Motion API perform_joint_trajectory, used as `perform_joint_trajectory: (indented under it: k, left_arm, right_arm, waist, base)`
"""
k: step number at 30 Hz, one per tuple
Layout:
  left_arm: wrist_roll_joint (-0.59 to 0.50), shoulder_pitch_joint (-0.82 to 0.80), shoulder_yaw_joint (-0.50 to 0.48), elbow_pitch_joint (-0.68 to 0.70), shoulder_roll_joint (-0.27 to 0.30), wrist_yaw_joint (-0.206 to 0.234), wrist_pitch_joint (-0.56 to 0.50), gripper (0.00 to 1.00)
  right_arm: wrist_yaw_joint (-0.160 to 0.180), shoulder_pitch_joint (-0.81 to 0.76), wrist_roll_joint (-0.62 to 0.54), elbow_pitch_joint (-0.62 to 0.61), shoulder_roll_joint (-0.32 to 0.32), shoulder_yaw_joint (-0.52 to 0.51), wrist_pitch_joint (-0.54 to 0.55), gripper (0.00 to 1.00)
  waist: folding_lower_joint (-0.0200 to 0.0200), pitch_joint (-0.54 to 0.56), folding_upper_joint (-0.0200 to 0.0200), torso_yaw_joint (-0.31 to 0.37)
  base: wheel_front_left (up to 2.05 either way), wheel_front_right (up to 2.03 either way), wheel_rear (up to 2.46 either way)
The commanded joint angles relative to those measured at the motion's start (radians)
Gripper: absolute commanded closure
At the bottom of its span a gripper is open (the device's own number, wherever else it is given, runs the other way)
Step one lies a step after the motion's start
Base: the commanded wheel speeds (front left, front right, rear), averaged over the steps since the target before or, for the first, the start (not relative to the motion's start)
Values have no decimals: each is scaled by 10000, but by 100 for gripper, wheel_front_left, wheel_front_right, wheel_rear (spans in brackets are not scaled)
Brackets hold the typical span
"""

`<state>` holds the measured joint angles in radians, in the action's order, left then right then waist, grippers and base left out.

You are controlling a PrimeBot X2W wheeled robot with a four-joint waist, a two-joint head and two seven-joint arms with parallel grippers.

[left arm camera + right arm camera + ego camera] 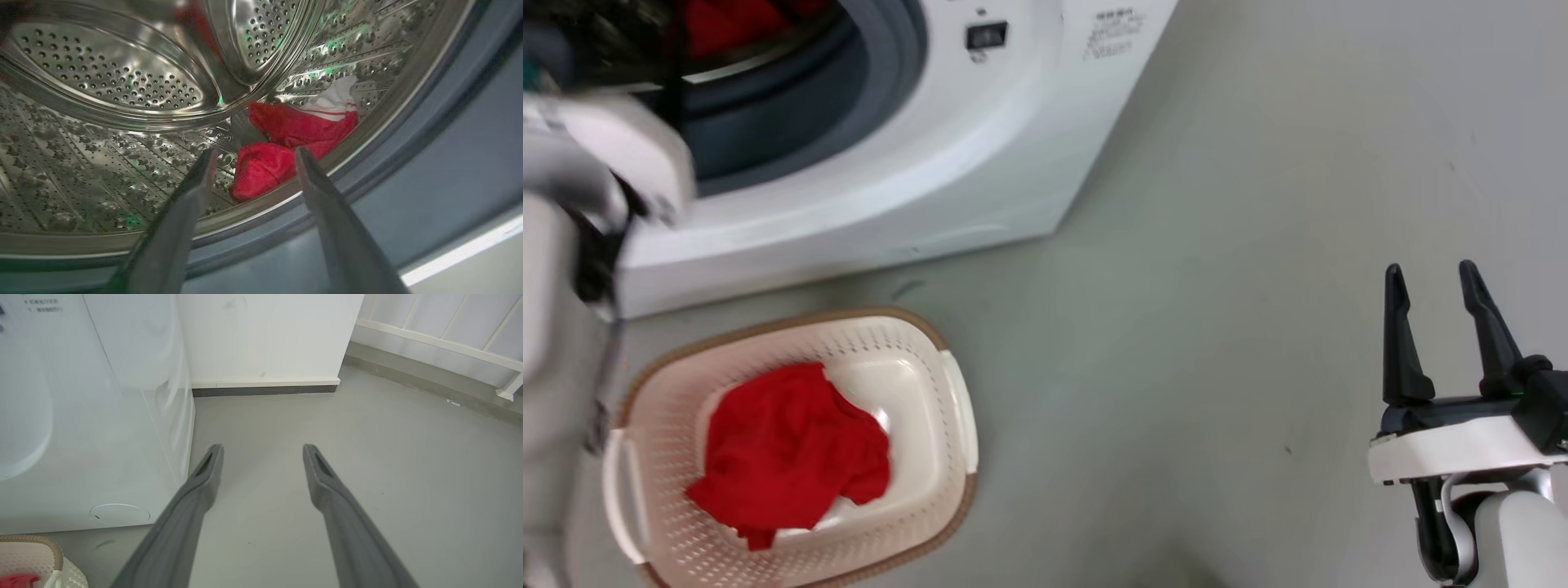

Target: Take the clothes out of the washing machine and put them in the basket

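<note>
- The left tool (pixel 255 151) is held at the port of the washing machine (pixel 915 163), its two fingers spread wide and nothing gripped between them.
- Just beyond its fingertips, red clothes (pixel 286 130) with a white fabric part (pixel 337 102) are seen lying low in the perforated steel drum (pixel 102 73), against its front lip.
- The grey rubber ring (pixel 429 163) is seen outside that lip, beside the fingers.
- The right tool (pixel 1431 268) is held wide and empty over the floor (pixel 1217 327), well apart from the machine.
- Another red garment (pixel 792 449) is laid in the basket (pixel 882 331), which is set on the floor just before the machine, well left of the right tool.
</note>
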<state>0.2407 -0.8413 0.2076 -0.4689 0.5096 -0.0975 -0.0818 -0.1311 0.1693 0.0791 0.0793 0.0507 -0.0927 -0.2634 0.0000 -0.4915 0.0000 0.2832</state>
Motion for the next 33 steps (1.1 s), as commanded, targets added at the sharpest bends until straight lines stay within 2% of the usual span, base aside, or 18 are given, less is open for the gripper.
perform_joint_trajectory:
  k: [1, 8, 16, 23, 33]
  left_arm:
    - [19, -272, 3, -92, 77, -21, -122, 0]
    - [348, -3391, 354, -1290, 1006, -283, -2509, 0]
    - [324, -6119, 807, -2694, 1707, -315, -4065, 0]
    - [253, -7177, 1258, -3794, 1863, -321, -5269, 0]
    - [186, -7485, 1766, -4913, 1687, -325, -5713, 0]
  right_arm:
    - [7, 178, 36, -32, -8, 29, -20, 0]
    - [7, 407, 424, -82, -11, 542, -18, 0]
    - [8, 527, 916, -352, -10, 1451, -18, 0]
    - [7, 268, 993, -361, -11, 1959, -20, 0]
    - [7, -54, 1019, -586, -8, 2023, -20, 0]
  waist:
    - [0, -684, 0, 477]
    - [0, -1924, 0, 1139]
    - [0, -2944, 0, 1928]
    - [0, -3321, 0, 2292]
    - [0, -3536, 0, 2259]
  base:
    - [0, 0, 0]
    - [0, 0, 0]
    - [0, 0, 0]
    - [0, 0, 0]
    - [0, 0, 0]
